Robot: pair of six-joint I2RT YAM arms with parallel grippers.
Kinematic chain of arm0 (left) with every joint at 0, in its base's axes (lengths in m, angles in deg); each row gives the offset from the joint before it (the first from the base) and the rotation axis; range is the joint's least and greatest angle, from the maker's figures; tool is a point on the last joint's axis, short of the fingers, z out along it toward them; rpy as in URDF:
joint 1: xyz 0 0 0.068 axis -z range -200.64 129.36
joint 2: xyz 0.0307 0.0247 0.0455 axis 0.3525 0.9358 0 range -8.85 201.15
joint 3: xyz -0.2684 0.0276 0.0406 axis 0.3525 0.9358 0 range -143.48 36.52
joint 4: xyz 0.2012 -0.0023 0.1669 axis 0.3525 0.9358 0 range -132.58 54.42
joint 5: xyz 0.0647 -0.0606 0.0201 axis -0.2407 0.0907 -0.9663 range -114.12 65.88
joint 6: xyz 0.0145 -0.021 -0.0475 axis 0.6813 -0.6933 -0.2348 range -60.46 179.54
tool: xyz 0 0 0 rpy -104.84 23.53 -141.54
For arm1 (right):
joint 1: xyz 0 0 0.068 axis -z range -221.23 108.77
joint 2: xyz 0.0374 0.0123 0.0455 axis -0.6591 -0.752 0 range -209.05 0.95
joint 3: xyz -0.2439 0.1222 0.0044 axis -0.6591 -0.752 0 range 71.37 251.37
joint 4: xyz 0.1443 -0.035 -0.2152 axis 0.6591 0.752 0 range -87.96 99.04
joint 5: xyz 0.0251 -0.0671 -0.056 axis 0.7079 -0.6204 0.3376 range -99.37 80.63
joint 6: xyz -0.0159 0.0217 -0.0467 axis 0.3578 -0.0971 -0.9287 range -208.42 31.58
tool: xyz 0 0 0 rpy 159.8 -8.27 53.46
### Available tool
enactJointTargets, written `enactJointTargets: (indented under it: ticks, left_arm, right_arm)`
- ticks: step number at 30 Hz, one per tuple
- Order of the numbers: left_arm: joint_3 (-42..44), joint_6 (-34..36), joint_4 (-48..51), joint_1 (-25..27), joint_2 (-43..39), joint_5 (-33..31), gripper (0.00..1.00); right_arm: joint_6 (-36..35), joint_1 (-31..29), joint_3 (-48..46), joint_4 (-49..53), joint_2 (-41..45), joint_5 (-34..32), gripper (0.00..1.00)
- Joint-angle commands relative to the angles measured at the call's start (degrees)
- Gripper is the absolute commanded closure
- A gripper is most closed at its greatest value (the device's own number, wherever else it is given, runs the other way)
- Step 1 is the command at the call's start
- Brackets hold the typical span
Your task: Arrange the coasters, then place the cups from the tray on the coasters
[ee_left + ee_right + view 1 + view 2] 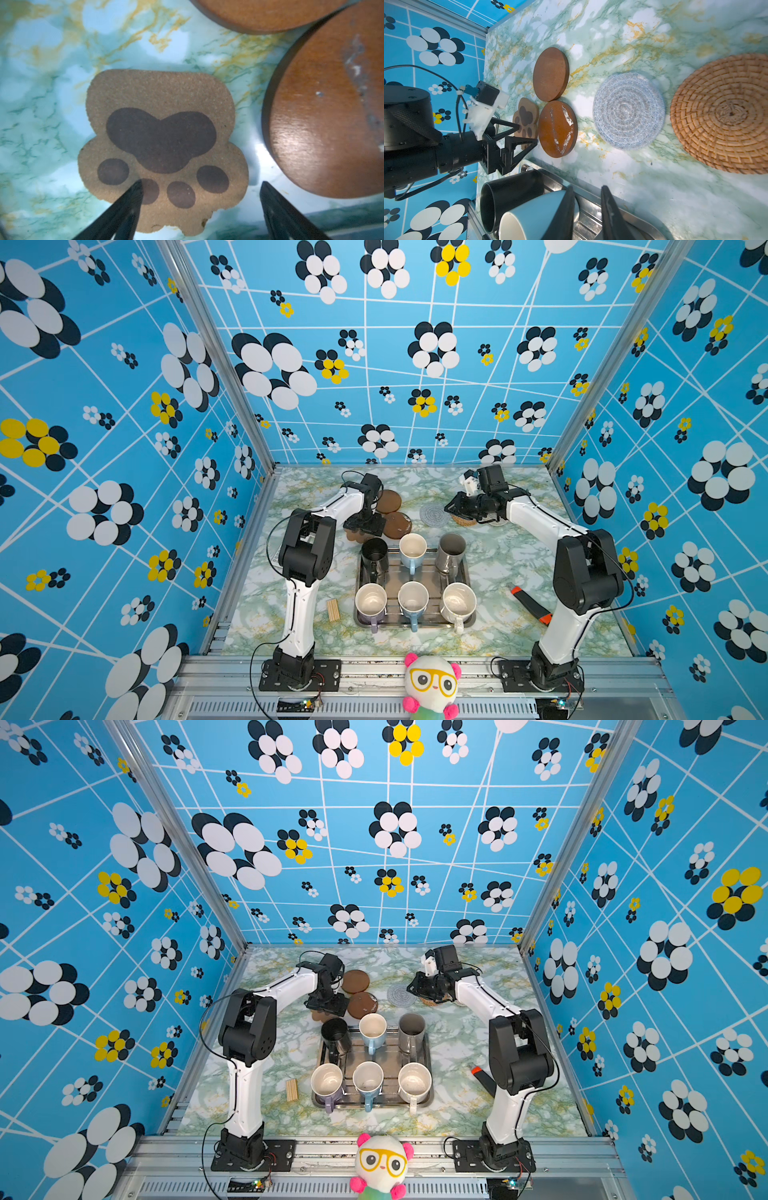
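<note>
Early stage, coasters only. All six cups stand upright in the tray (pixel 434 624), none on a mat: black cup (pixel 374 553), light blue cup (pixel 412 549) and grey cup (pixel 451 549) in the back row, lavender cup (pixel 370 601), second light blue cup (pixel 412 598) and white cup (pixel 458 602) in the front row. The cup half of the job is untouched. The coasters lie on the desk (pixel 498 564) beyond the tray's far edge, in a loose line rather than an even one. On the left is a tight cluster: the far brown disc (pixel 388 501), the scratched brown disc (pixel 397 524) just beside it, and the paw coaster (pixel 164 149) tucked close against the scratched one with a sliver of desk between. To the right come the grey-blue woven round (pixel 434 514), then the rattan round (pixel 724 112), partly under the right arm in both top views. The pale beige round (pixel 496 522) shows only as an edge under that arm, so its place is unclear. The left pincer (pixel 201 183) is spread wide and empty, pointing down over the toe end of the paw coaster; I cannot tell whether it touches. The right pincer (pixel 587 187) has its fingers a little apart with nothing between them, and hangs above the rattan round. My read: the cluster needs spacing so that each mat can take a cup, and the paw coaster looks like the piece in hand. Six cup transfers remain.
</note>
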Motion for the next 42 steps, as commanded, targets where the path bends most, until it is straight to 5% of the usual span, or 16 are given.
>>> enactJointTargets:
  ticks: [1, 22, 42]
  left_arm:
    - [-0.10, -0.41, 1.62, -2.26, 2.81, -2.24, 0.11]
    - [-19.06, -1.36, 6.19, -8.08, 14.39, 1.28, 0.12]
    - [-22.38, -2.31, 8.04, -10.02, 13.63, 1.24, 0.12]
  right_arm:
    - [0.25, 0.41, -0.14, 0.50, -0.77, 0.81, 0.75]
    - [-0.01, 0.57, 0.74, 3.10, -0.15, -0.91, 0.75]
    - [0.34, 0.58, 2.21, 4.08, 0.08, -0.66, 0.75]
